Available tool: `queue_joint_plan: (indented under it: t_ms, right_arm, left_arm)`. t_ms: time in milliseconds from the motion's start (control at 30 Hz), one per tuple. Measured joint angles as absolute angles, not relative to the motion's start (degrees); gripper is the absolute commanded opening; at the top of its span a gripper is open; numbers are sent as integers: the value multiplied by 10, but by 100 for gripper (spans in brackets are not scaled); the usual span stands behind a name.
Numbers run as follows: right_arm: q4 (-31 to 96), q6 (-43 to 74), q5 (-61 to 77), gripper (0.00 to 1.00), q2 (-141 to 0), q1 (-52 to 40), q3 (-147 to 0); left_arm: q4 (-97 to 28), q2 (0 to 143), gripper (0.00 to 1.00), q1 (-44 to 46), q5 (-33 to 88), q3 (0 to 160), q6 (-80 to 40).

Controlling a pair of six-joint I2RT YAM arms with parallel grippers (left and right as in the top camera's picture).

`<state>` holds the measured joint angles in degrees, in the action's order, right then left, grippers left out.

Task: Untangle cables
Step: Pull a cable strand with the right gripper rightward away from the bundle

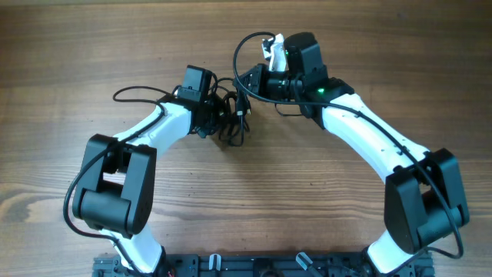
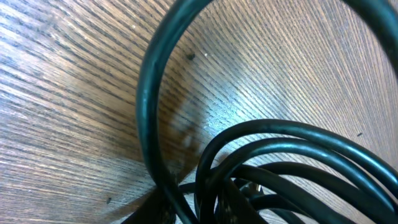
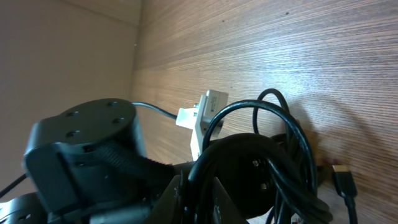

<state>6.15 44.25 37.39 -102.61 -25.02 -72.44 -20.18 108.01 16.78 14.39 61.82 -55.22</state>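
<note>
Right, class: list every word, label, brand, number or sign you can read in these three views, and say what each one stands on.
None can be read. No lettering shows on the cables, the wooden table, the left arm or the right arm.
The only mark is a green light on the right arm, with no text.

the overhead view hangs above the tabletop (image 1: 77, 46) and looks straight down, far enough off to take in the left arm (image 1: 150, 127) and the right arm (image 1: 369, 135) whole. the left wrist view sits very near the wood, facing down at a slant, so close that loops of the cables (image 2: 273, 140) fill the frame. the right wrist view is rolled sideways, the wood rising like a wall, and looks across the cables from close by. all three views share that bundle.
</note>
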Motion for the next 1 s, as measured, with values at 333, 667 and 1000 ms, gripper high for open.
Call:
queue_joint_plan:
  t_ms: [333,667,1000]
  right_arm:
    - [185,400,419,4,-973,-117,-727]
    - [404,291,253,5,-971,-65,-728]
    - [436,251,209,15,-967,-62,-729]
  left_arm:
    - [-207,1082,17,169,144,617,-552]
    - [-178,1082,4,177,172,615,-491]
    - [-185,988,33,180,189,608,-390]
